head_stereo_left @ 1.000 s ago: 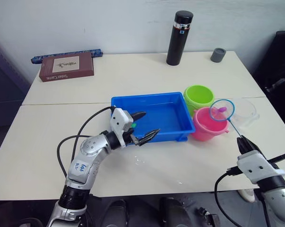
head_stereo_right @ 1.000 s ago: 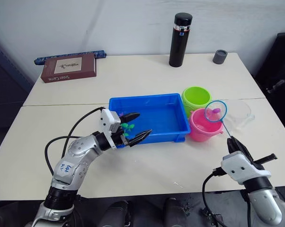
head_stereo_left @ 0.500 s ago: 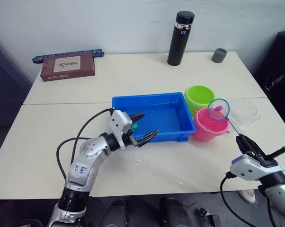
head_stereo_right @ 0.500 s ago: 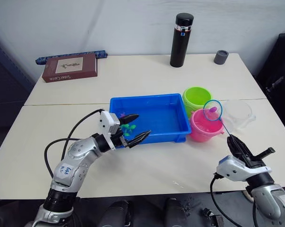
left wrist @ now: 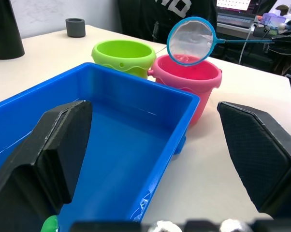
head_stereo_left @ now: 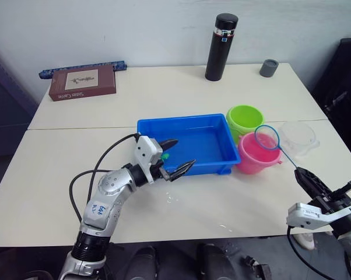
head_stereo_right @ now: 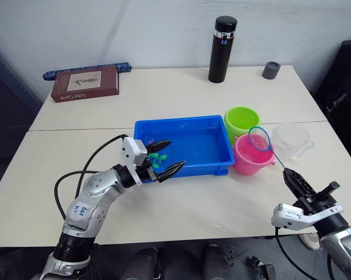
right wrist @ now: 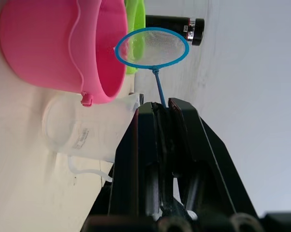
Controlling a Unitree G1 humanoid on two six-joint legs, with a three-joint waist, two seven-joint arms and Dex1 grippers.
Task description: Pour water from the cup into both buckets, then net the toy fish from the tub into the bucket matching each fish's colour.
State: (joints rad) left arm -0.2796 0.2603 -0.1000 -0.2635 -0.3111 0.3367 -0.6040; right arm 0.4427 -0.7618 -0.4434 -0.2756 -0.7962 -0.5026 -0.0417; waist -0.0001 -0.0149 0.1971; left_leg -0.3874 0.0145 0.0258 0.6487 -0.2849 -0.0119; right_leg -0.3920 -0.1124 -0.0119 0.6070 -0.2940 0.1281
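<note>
The blue tub [head_stereo_left: 206, 143] sits mid-table with green toy fish [head_stereo_right: 157, 157] in its near left corner. My left gripper [head_stereo_left: 184, 151] hangs open over that corner, its fingers [left wrist: 58, 145] wide apart. Right of the tub stand the lime green bucket [head_stereo_left: 245, 119] and, nearer, the pink bucket [head_stereo_left: 256, 156]. The clear cup [head_stereo_left: 299, 137] stands upright right of the buckets. My right gripper [head_stereo_left: 299, 172] is shut on the thin handle of a small blue net [head_stereo_left: 267, 137]. The net's ring [left wrist: 191, 41] hovers tilted over the pink bucket and looks empty.
A tall black flask [head_stereo_left: 221, 46] and a small grey cup [head_stereo_left: 269, 67] stand at the table's back right. A brown book [head_stereo_left: 82, 81] and a blue strip [head_stereo_left: 82, 69] lie at the back left. Water drops [head_stereo_left: 172, 198] spot the table in front of the tub.
My right arm has turned its gripper, tilting the net over the pink bucket. The pink fish that lay in the net no longer shows there. The left arm is unchanged.
</note>
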